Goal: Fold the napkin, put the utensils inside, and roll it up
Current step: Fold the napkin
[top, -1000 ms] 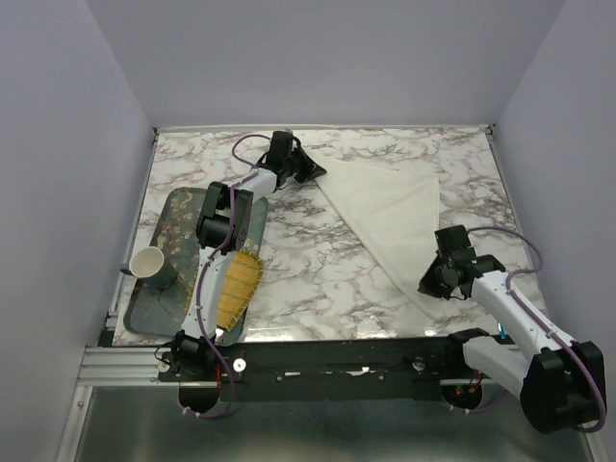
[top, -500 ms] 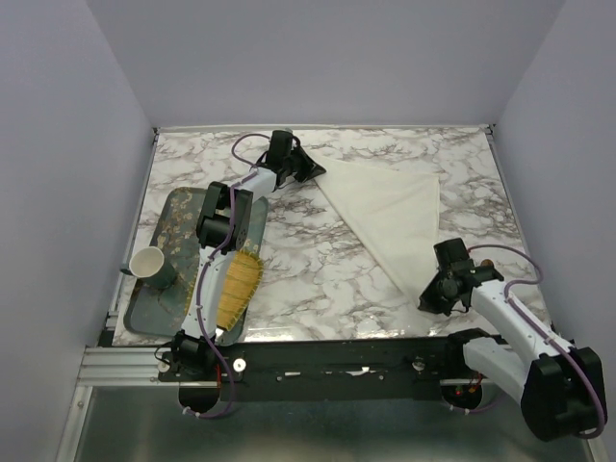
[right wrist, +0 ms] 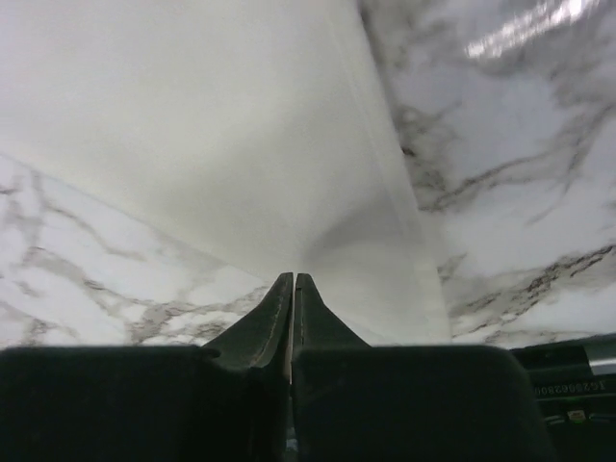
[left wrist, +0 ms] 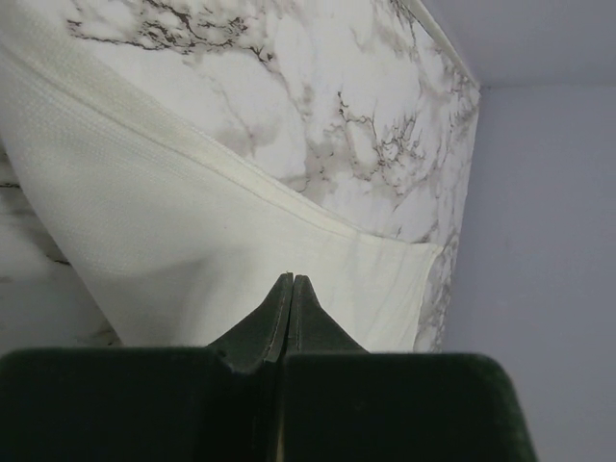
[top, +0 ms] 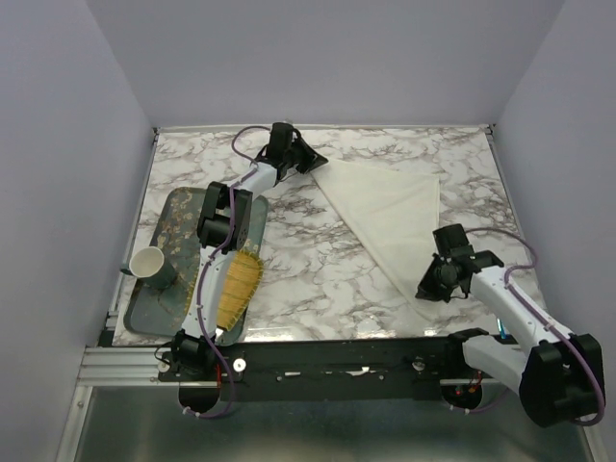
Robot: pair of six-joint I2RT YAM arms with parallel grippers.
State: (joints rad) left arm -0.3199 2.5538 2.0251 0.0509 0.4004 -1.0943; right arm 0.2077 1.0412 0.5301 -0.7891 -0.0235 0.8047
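The soft cream-white cloth napkin [top: 390, 207] lies folded into a long triangle on the right half of the white-and-grey marble table [top: 289, 274]. The left gripper [top: 318, 165] has its black jaws pressed together on the far-left corner. The right gripper [top: 426, 290] is over the near tip, shut just as tightly, the cloth lying flat beneath its fingertips. With only the far-left corner held, it looks like they're smoothing the fold flat, ready for the next crease.

Half a second back the right gripper sat lower toward the near edge; now it's edged up along the cloth. The left one has nudged slightly farther out over the last second. The triangle itself has barely changed.

Off left, the dark speckled tray [top: 154, 294] carries the yellow fringed woven mat [top: 238, 281] and a dark green mug [top: 147, 262]. No utensil in sight.
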